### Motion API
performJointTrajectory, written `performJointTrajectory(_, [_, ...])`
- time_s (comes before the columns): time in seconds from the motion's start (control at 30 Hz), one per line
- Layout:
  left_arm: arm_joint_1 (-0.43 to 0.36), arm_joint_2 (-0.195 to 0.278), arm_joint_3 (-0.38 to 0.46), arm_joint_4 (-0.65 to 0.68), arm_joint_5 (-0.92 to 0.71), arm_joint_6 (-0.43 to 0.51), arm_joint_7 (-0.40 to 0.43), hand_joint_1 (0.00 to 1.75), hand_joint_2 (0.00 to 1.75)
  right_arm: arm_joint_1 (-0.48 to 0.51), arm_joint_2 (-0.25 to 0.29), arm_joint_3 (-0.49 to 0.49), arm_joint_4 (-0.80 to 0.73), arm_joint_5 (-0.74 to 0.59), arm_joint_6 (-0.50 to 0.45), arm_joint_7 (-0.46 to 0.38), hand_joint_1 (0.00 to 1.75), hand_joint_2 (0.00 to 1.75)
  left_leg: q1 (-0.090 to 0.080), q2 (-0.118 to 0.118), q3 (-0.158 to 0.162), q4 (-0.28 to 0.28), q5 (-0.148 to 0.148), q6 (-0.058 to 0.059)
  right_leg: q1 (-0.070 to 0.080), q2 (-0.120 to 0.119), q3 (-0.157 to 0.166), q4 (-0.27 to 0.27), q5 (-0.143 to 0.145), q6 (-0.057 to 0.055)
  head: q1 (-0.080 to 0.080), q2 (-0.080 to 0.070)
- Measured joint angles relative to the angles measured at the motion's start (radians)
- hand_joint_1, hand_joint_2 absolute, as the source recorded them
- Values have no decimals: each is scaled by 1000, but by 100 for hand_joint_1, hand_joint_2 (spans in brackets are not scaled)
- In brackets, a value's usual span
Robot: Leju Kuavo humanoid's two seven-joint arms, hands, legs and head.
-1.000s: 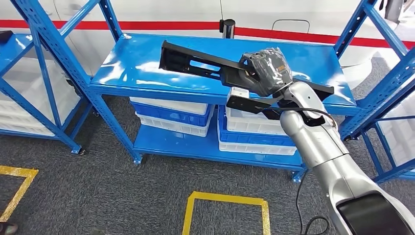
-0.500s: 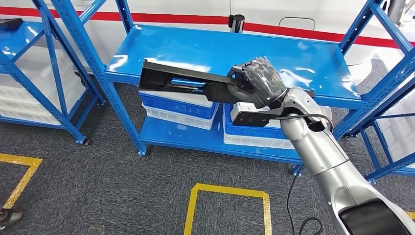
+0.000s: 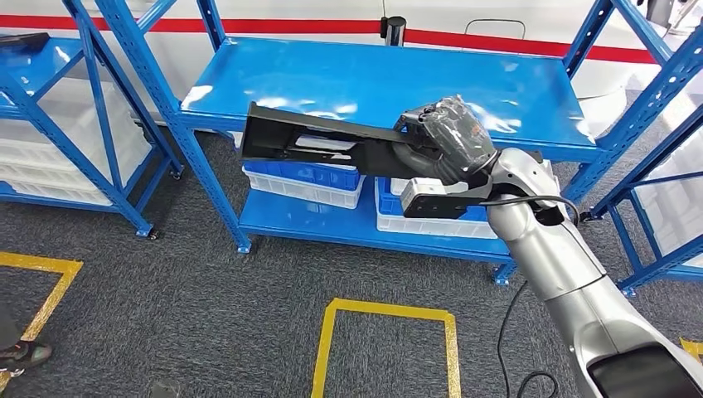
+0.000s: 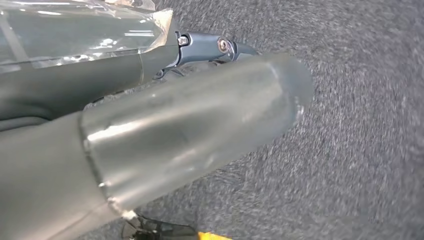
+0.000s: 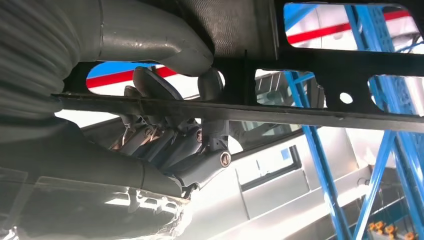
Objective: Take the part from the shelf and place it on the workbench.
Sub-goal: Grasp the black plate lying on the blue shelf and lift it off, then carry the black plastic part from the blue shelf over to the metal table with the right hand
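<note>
Since a second ago we have drawn the part point(image 3: 332, 143) off the shelf point(image 3: 530, 91): then it lay over the blue top board, and now most of its length hangs in front of the board's front edge, out over the lower tier and the grey carpet point(image 3: 207, 323). The whole scene has also shifted in our head view, so our camera has moved as well.

Our right hand point(image 3: 448, 137), wrapped in clear film, grips the long black part near its middle. In the right wrist view the thick grey thumb lies over the top of the black frame and the darker fingers point(image 5: 165, 135) curl under its flat bar, so the hand point(image 5: 125, 115) is clamped on the part point(image 5: 330, 65). The part is held nearly level and reaches out to our left from the hand, its far end slightly lower; a short black piece of our own arm juts out below the hand, in front of the bins.

Our left hand point(image 4: 165, 120) hangs over the carpet. We see its grey cover and thumb and a little of one dark finger, but we cannot tell whether its fingers are apart or closed.

Under the top board, blue and white bins point(image 3: 303, 178) sit stacked on the lower tier. Yellow tape point(image 3: 385, 313) marks a rectangle on the carpet in front of the shelf. A person's shoe point(image 3: 21, 355) shows at the left edge.
</note>
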Motion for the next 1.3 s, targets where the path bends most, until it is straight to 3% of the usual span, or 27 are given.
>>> performJointTrajectory(0.07, [1, 1, 0, 0, -1, -2, 0, 0, 0, -2, -2, 0, -6, -1, 2, 4, 171, 175, 2, -1, -43, 126, -80, -10, 3, -1, -14, 1, 12, -9, -2, 0])
performJointTrajectory(0.1, [1, 1, 0, 0, -1, -3, 0, 0, 0, -2, -4, 1, -8, -1, 3, 6, 171, 175, 3, -1, -59, 182, -102, -14, 4, -1, -22, 3, 17, -10, -2, 0])
performJointTrajectory(0.13, [1, 2, 0, 0, -2, -4, 0, 0, 0, -1, -6, 1, -8, -1, 4, 6, 171, 175, 4, -1, -61, 209, -105, -16, 5, -1, -28, 5, 21, -9, -2, 0])
performJointTrajectory(0.17, [1, 2, 0, 0, -2, -4, 0, 0, 0, -1, -8, 2, -8, -2, 5, 7, 171, 175, 6, -1, -43, 196, -90, -18, 5, -1, -34, 9, 23, -7, -2, 0])
performJointTrajectory(0.27, [-1, 3, 0, 0, -3, -5, 0, 0, 0, -3, -14, -1, -15, -2, 6, 10, 171, 175, 10, -1, 74, 15, -28, -14, 7, -1, -48, 22, 26, -3, -2, 0])
performJointTrajectory(0.33, [-2, 3, 0, 0, -4, -4, -1, 0, 0, -8, -17, -4, -20, -2, 5, 14, 171, 175, 5, -3, 104, -43, -23, -4, 10, 0, -57, 26, 32, 7, -2, 0])
performJointTrajectory(0.4, [-3, 3, 0, 0, -5, -3, -2, 0, 0, -11, -18, -5, -22, -3, 5, 19, 171, 175, 0, -3, 98, -48, -14, 9, 12, 0, -62, 25, 39, 21, -1, 0])
performJointTrajectory(0.47, [-3, 0, 0, 0, -6, 0, -4, 0, 0, -13, -22, -8, -22, -3, 5, 22, 171, 175, 3, 0, 94, -61, 0, 28, 12, 2, -77, 42, 25, 29, 0, 0])
performJointTrajectory(0.53, [-4, -2, 0, 0, -8, 2, -7, 0, 0, -14, -27, -12, -22, -2, 5, 23, 171, 175, 5, 3, 84, -69, 16, 45, 13, 3, -120, 133, -31, 23, 3, 0])
performJointTrajectory(0.6, [-4, -2, 0, 0, -10, 4, -8, 0, 0, -12, -31, -13, -22, 0, 5, 25, 171, 175, 3, 4, 66, -69, 29, 50, 12, 4, -172, 270, -94, 20, 5, 0])
performJointTrajectory(0.63, [-4, -3, 0, 0, -11, 4, -8, 0, 0, -9, -34, -13, -22, 2, 5, 26, 171, 175, 3, 4, 58, -69, 35, 49, 12, 4, -183, 310, -109, 23, 5, 0])
performJointTrajectory(0.67, [-4, -4, 0, 0, -11, 5, -8, 0, 0, -6, -36, -14, -22, 3, 5, 27, 171, 175, 3, 3, 50, -68, 41, 47, 10, 4, -176, 311, -108, 30, 5, 0])
performJointTrajectory(0.7, [-3, -4, 0, 0, -11, 5, -8, 0, 0, -4, -37, -15, -22, 4, 5, 27, 171, 175, 3, 3, 43, -68, 48, 44, 7, 4, -144, 266, -92, 39, 5, 0])
performJointTrajectory(0.77, [-4, -4, 0, 0, -11, 6, -8, 0, 0, -3, -38, -20, -22, 7, 4, 27, 171, 175, 2, 3, 31, -63, 59, 34, 0, 3, -55, 115, -48, 55, 7, 0])
performJointTrajectory(0.8, [-4, -4, 1, -1, -11, 7, -9, 0, 0, -3, -37, -21, -22, 9, 3, 27, 171, 175, 0, 3, 26, -60, 64, 28, -1, 5, -23, 57, -31, 56, 6, 0])
performJointTrajectory(0.83, [-4, -3, 1, -1, -11, 9, -10, 0, 0, -2, -37, -23, -22, 11, 3, 27, 171, 175, -3, 3, 21, -58, 69, 23, 0, 7, -9, 28, -23, 53, 6, 0])
performJointTrajectory(0.93, [-2, -1, 3, -1, -11, 15, -12, 0, 0, 1, -37, -24, -22, 17, 2, 28, 171, 175, -2, 0, 9, -57, 82, 7, 1, 9, -20, 27, -6, 30, 7, 0])
performJointTrajectory(1.0, [0, 0, 4, 0, -13, 15, -13, 0, 0, 2, -36, -24, -22, 19, 2, 29, 171, 175, 3, -1, -13, -15, 37, -2, -5, 6, -34, 27, 11, 10, 6, 0])
performJointTrajectory(1.1, [-1, 0, 4, -1, -18, 15, -13, 0, 0, 7, -35, -25, -23, 20, 2, 29, 171, 175, 6, -1, -70, 172, -97, -13, 0, 3, -66, 28, 38, -6, 4, 0])
performJointTrajectory(1.13, [0, 0, 4, -1, -18, 15, -13, 0, 0, 10, -35, -25, -23, 20, 2, 29, 171, 175, 6, -1, -76, 218, -121, -14, 3, 3, -77, 28, 47, -7, 4, 0])
performJointTrajectory(1.17, [0, 0, 4, -1, -19, 15, -13, 0, 0, 12, -35, -25, -23, 20, 2, 29, 171, 175, 6, -1, -64, 229, -128, -13, 6, 3, -88, 28, 55, -7, 3, 0])
performJointTrajectory(1.2, [-1, 0, 4, -1, -19, 15, -13, 0, 0, 14, -35, -25, -23, 20, 1, 29, 171, 175, 6, -1, -28, 195, -117, -10, 8, 3, -97, 29, 63, -5, 3, 0])
performJointTrajectory(1.3, [-5, 2, 4, -1, -21, 15, -13, 0, 0, 15, -37, -29, -26, 21, 1, 30, 171, 175, 0, -3, 124, -12, -71, 9, 12, 3, -114, 28, 83, 4, 5, 0])
